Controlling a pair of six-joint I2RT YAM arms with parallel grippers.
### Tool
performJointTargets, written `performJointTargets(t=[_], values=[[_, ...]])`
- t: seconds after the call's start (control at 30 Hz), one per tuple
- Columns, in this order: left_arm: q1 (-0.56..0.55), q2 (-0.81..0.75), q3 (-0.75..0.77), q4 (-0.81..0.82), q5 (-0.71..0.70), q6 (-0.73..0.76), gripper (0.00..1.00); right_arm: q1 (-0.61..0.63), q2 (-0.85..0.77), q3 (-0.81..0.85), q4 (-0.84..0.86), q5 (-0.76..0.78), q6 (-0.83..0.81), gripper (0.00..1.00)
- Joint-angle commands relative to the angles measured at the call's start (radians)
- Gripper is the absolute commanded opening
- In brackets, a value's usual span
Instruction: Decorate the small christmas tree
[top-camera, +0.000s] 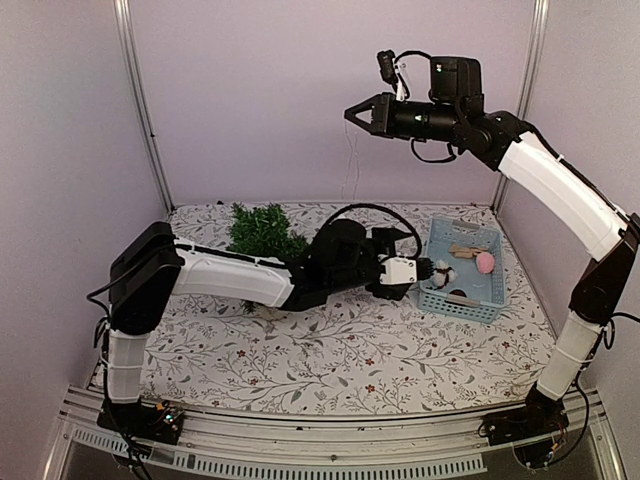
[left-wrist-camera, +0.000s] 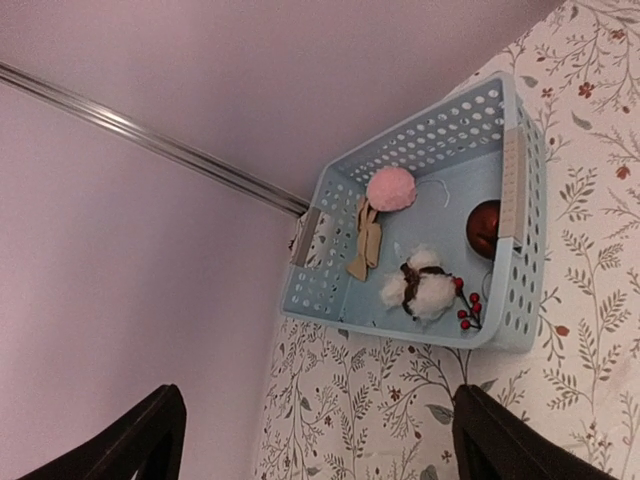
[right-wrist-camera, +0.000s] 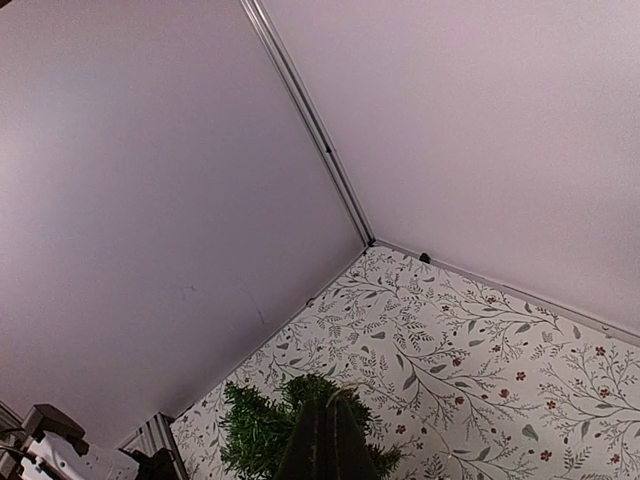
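Note:
The small christmas tree (top-camera: 262, 230) stands at the back left, its pot hidden behind my left arm; it also shows low in the right wrist view (right-wrist-camera: 255, 435). My left gripper (top-camera: 428, 268) is open and empty, well above the table, short of the blue basket (top-camera: 460, 305). In the left wrist view its fingers (left-wrist-camera: 150, 440) stand wide apart below the basket (left-wrist-camera: 520, 290), which holds a white cotton ornament with red berries (left-wrist-camera: 420, 285), a pink pom-pom (left-wrist-camera: 390, 188), a tan bow (left-wrist-camera: 365, 245) and a dark red ball (left-wrist-camera: 484, 228). My right gripper (top-camera: 350, 113) is raised high and shut on a thin string (top-camera: 350, 165) above the tree.
Lilac walls with metal corner posts (top-camera: 140, 100) close in the floral table (top-camera: 330, 360) on the left, back and right. The basket sits at the right near the wall. My left arm (top-camera: 240, 275) lies across the table in front of the tree.

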Motion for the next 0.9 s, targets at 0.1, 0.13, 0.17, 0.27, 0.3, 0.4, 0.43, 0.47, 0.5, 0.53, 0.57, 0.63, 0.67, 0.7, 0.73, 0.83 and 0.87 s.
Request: performJointTargets(t=[0.1, 0.13, 0.17, 0.27, 0.3, 0.4, 0.43, 0.47, 0.5, 0.53, 0.57, 0.63, 0.67, 0.7, 0.73, 0.83, 0.87], values=[[0.017, 0.078, 0.053, -0.044, 0.131, -0.014, 0.94, 0.019, -0.029, -0.005, 0.045, -0.026, 0.024, 0.0], [0.02, 0.078, 0.047, -0.042, 0.128, -0.015, 0.94, 0.019, -0.029, -0.005, 0.048, -0.027, 0.023, 0.0], [0.023, 0.077, 0.044, -0.04, 0.125, -0.017, 0.94, 0.02, -0.03, -0.005, 0.049, -0.027, 0.024, 0.0], [0.041, 0.074, 0.039, -0.048, 0.128, -0.032, 0.94, 0.021, -0.032, -0.005, 0.05, -0.028, 0.025, 0.0], [0.047, 0.072, 0.037, -0.054, 0.136, -0.039, 0.94, 0.022, -0.033, -0.006, 0.05, -0.028, 0.025, 0.0], [0.058, 0.071, 0.036, -0.078, 0.161, -0.043, 0.94, 0.022, -0.035, -0.005, 0.048, -0.027, 0.024, 0.0], [0.059, 0.074, 0.036, -0.083, 0.166, -0.04, 0.94, 0.022, -0.036, -0.005, 0.049, -0.026, 0.023, 0.0], [0.06, 0.076, 0.036, -0.085, 0.17, -0.036, 0.94, 0.022, -0.037, -0.005, 0.049, -0.026, 0.023, 0.0], [0.06, 0.08, 0.038, -0.086, 0.174, -0.035, 0.94, 0.022, -0.037, -0.005, 0.047, -0.025, 0.023, 0.0], [0.059, 0.086, 0.045, -0.087, 0.174, -0.034, 0.94, 0.022, -0.037, -0.005, 0.047, -0.026, 0.023, 0.0], [0.06, 0.092, 0.053, -0.084, 0.171, -0.035, 0.94, 0.022, -0.037, -0.006, 0.048, -0.028, 0.023, 0.0], [0.06, 0.109, 0.071, -0.074, 0.16, -0.038, 0.94, 0.023, -0.038, -0.008, 0.049, -0.029, 0.024, 0.0], [0.06, 0.119, 0.084, -0.072, 0.152, -0.04, 0.94, 0.024, -0.04, -0.009, 0.05, -0.03, 0.025, 0.0], [0.06, 0.128, 0.091, -0.07, 0.147, -0.041, 0.94, 0.023, -0.04, -0.011, 0.049, -0.03, 0.027, 0.0], [0.06, 0.137, 0.101, -0.067, 0.138, -0.042, 0.94, 0.024, -0.041, -0.013, 0.051, -0.034, 0.028, 0.0], [0.06, 0.158, 0.118, -0.048, 0.128, -0.047, 0.94, 0.025, -0.046, -0.024, 0.06, -0.037, 0.033, 0.0], [0.06, 0.162, 0.121, -0.042, 0.134, -0.054, 0.79, 0.026, -0.048, -0.028, 0.063, -0.039, 0.034, 0.0]])
